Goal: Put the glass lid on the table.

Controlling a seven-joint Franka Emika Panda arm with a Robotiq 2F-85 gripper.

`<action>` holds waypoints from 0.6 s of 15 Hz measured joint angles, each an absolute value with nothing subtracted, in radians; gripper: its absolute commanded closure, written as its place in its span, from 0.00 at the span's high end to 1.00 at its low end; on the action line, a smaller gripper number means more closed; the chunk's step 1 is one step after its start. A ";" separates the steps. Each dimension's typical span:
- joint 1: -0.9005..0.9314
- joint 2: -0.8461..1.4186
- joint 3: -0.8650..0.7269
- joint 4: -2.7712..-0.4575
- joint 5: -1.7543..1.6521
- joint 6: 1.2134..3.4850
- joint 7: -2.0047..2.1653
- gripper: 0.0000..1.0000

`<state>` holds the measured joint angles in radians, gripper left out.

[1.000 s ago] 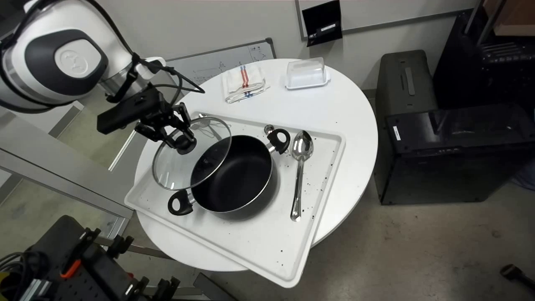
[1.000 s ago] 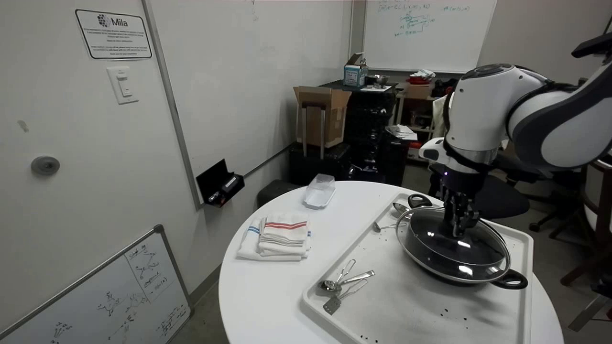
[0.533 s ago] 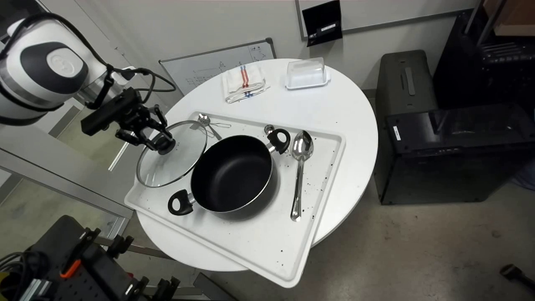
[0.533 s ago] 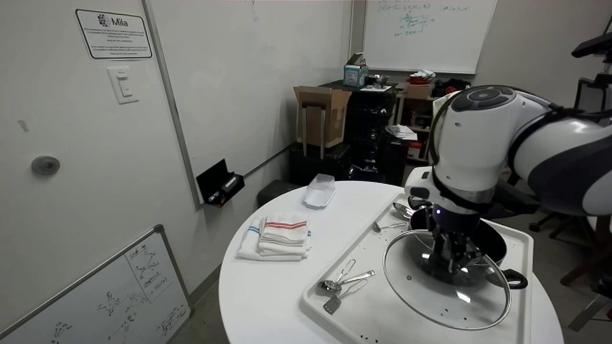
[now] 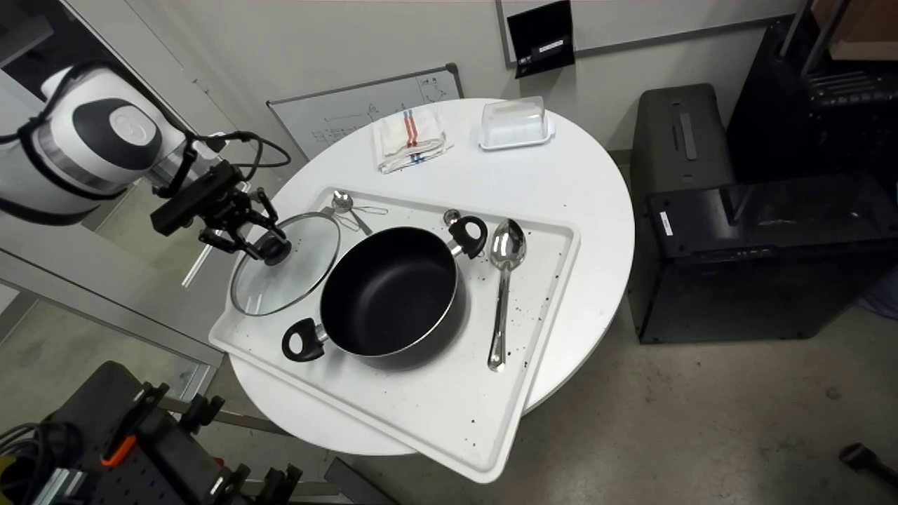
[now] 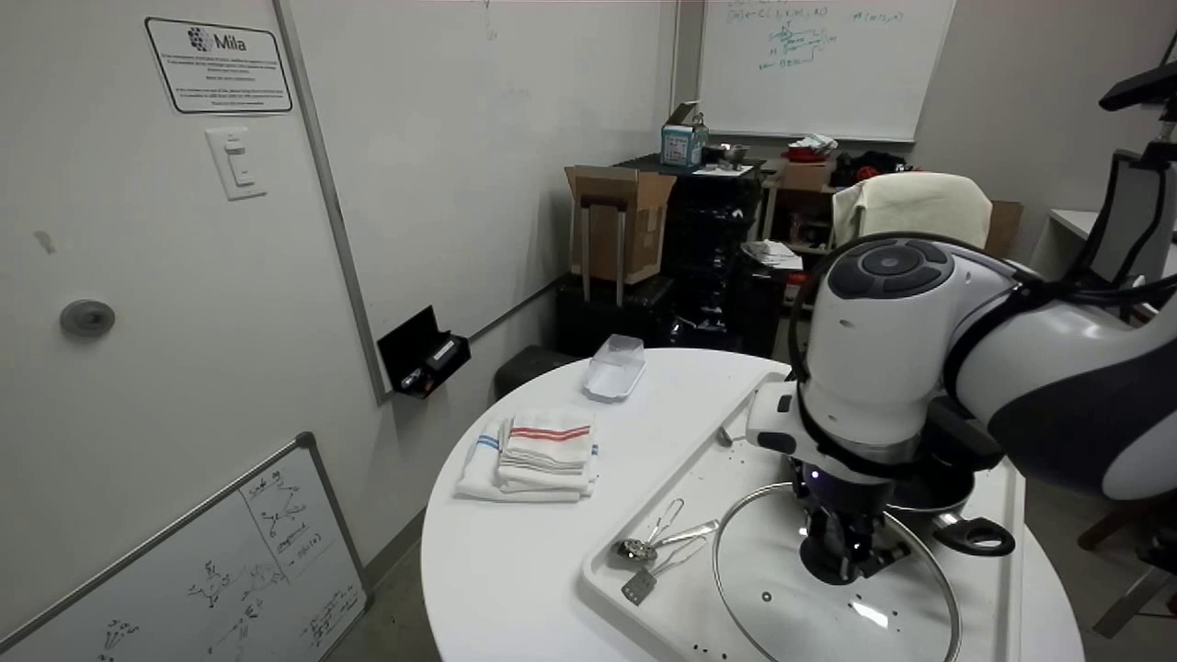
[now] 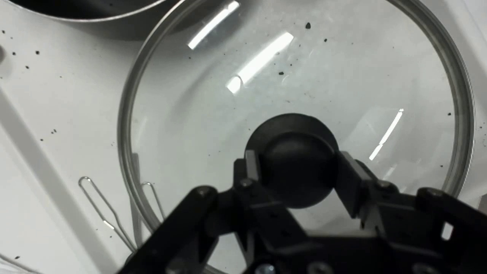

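The glass lid (image 5: pixel 305 256) is transparent with a thin metal rim and a black knob. My gripper (image 5: pixel 270 245) is shut on the knob; in the wrist view the fingers (image 7: pixel 298 167) press on both sides of it. The lid also shows in an exterior view (image 6: pixel 768 561), over the white tray (image 5: pixel 435 421) and beside the black pan (image 5: pixel 389 294). I cannot tell whether its rim touches the tray. The round white table (image 5: pixel 589 203) lies under the tray; its bare top also shows in an exterior view (image 6: pixel 515 552).
A large spoon (image 5: pixel 506 245) lies on the tray. Small metal utensils (image 6: pixel 644 556) lie close to the lid's rim. Folded towels (image 5: pixel 410 137) and a butter dish with a clear cover (image 5: pixel 515 125) stand on the table. The pan's handle (image 5: pixel 303 340) sticks out near the lid.
The gripper has carried the lid from over the pan to the tray area beside it, and lower. The pan's opening is now uncovered. In the last half second the lid sank a little further.
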<state>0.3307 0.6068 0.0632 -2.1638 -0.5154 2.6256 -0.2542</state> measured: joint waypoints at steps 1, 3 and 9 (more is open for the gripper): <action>0.335 0.622 0.063 -2.152 -0.517 2.626 -0.254 0.25; 0.338 0.653 0.063 -2.129 -0.517 2.628 -0.254 0.25; 0.332 0.767 0.053 -2.069 -0.517 2.671 -0.254 0.25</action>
<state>0.3316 0.7666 0.0530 -2.0689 -0.5169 2.6709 -0.2543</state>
